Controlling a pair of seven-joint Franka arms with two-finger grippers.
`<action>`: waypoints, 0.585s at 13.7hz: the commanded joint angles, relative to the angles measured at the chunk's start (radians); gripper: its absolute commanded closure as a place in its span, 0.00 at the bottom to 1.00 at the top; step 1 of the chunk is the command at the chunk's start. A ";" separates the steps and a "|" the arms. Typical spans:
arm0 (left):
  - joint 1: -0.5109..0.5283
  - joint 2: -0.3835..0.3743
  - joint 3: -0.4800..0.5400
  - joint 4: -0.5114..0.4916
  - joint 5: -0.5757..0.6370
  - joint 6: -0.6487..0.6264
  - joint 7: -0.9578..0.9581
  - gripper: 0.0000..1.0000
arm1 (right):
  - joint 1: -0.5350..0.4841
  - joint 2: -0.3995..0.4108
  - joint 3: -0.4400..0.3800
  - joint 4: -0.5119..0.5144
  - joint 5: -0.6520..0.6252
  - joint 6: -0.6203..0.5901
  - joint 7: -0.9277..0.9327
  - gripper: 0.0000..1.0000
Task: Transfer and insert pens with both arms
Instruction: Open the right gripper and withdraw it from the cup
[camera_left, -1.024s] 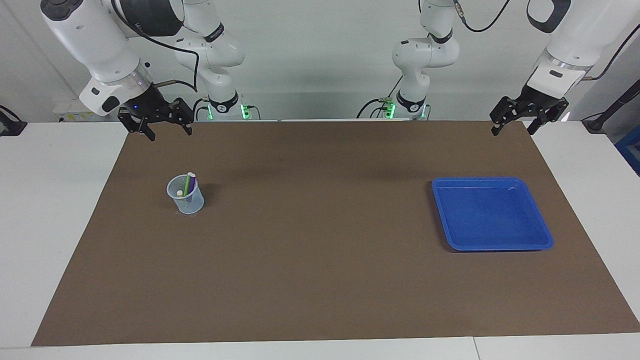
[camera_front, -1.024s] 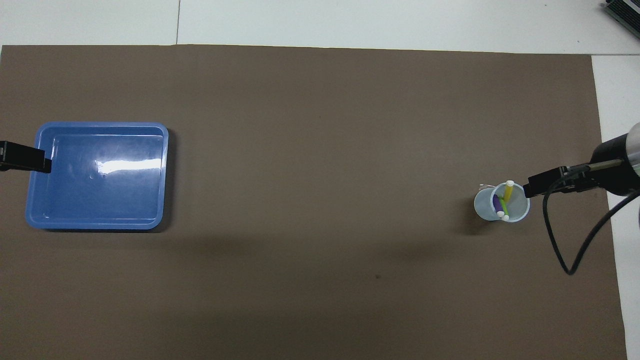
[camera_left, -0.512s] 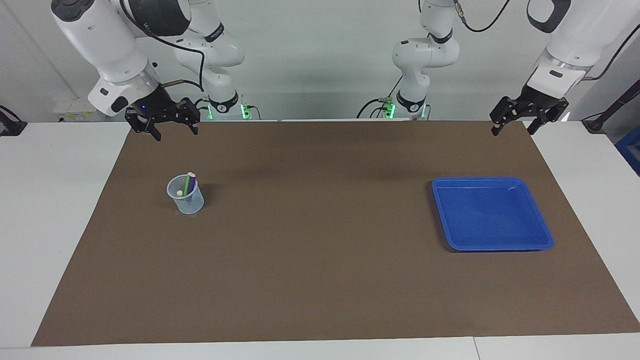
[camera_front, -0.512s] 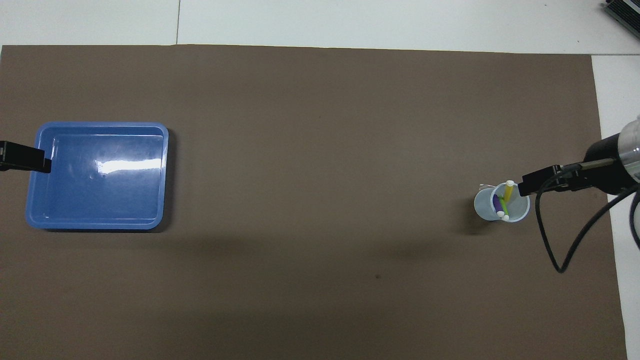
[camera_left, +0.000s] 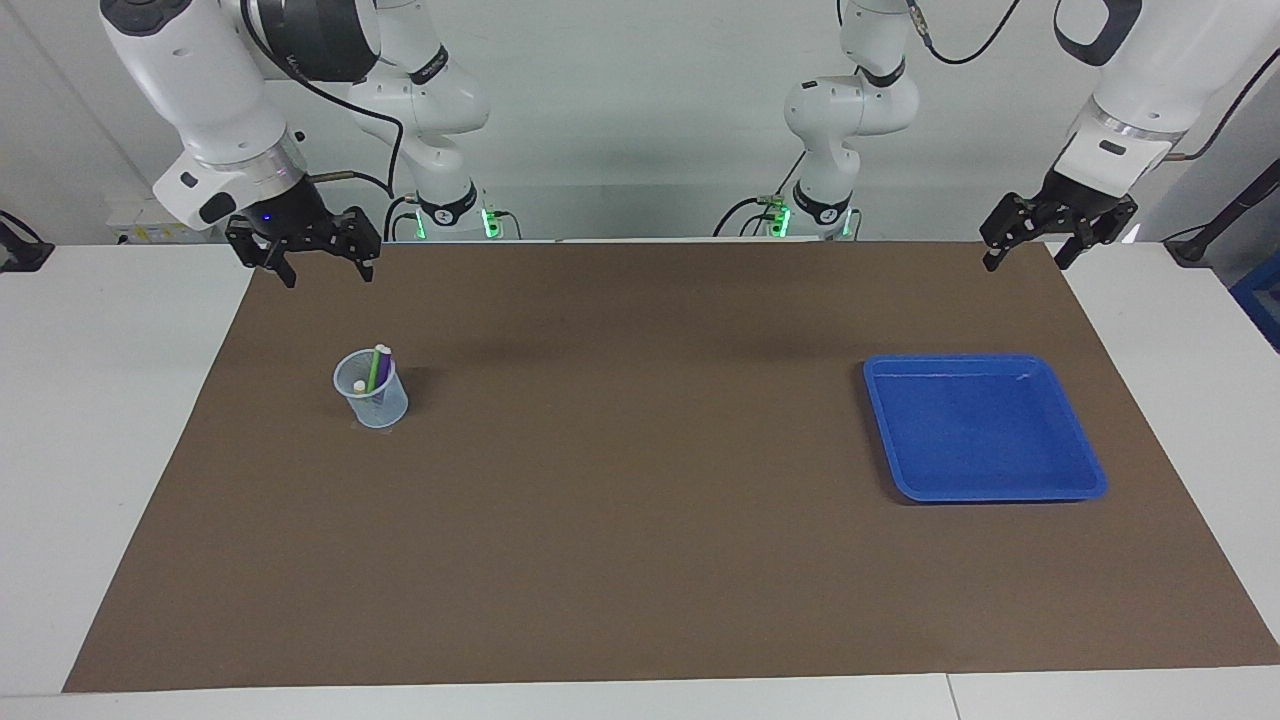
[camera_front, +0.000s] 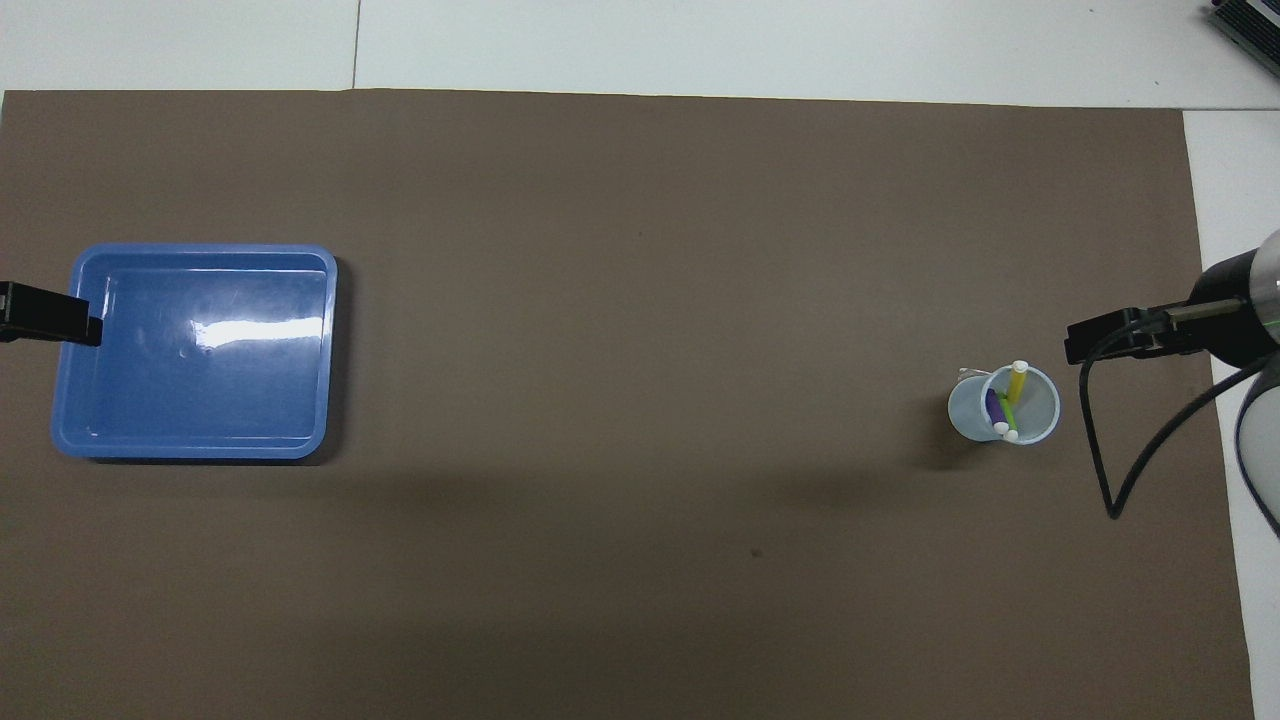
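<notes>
Three pens stand in a clear cup (camera_left: 385, 405) on the brown mat toward the right arm's end: a purple pen (camera_front: 994, 405), a green pen (camera_front: 1008, 416) and a yellow pen (camera_front: 1017, 382), pale ends up. From the facing view I only make out the green and purple pens and pale tips. My right gripper (camera_left: 329, 274) hangs open and empty over the mat's corner by its base, apart from the cup. My left gripper (camera_left: 1025, 264) waits open and empty over the mat's corner at its own end.
A blue tray (camera_left: 985, 495) with nothing in it lies on the mat toward the left arm's end; it shows as a tray (camera_front: 200, 448) in the overhead view too. The brown mat (camera_left: 640, 500) covers most of the white table.
The right gripper swung slightly toward the table's middle, then back toward its own end; from overhead it no longer overlaps the cup's rim. The left arm, cup and tray have not moved.
</notes>
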 joint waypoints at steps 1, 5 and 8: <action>-0.004 -0.013 0.007 -0.005 -0.010 -0.004 -0.006 0.00 | 0.017 -0.001 -0.011 0.004 -0.021 0.004 0.024 0.00; -0.004 -0.013 0.007 -0.005 -0.010 -0.009 -0.005 0.00 | 0.017 -0.020 -0.009 0.004 -0.020 -0.010 0.023 0.00; -0.004 -0.013 0.002 -0.005 -0.010 -0.010 -0.005 0.00 | 0.017 -0.026 -0.009 0.004 -0.017 -0.018 0.021 0.00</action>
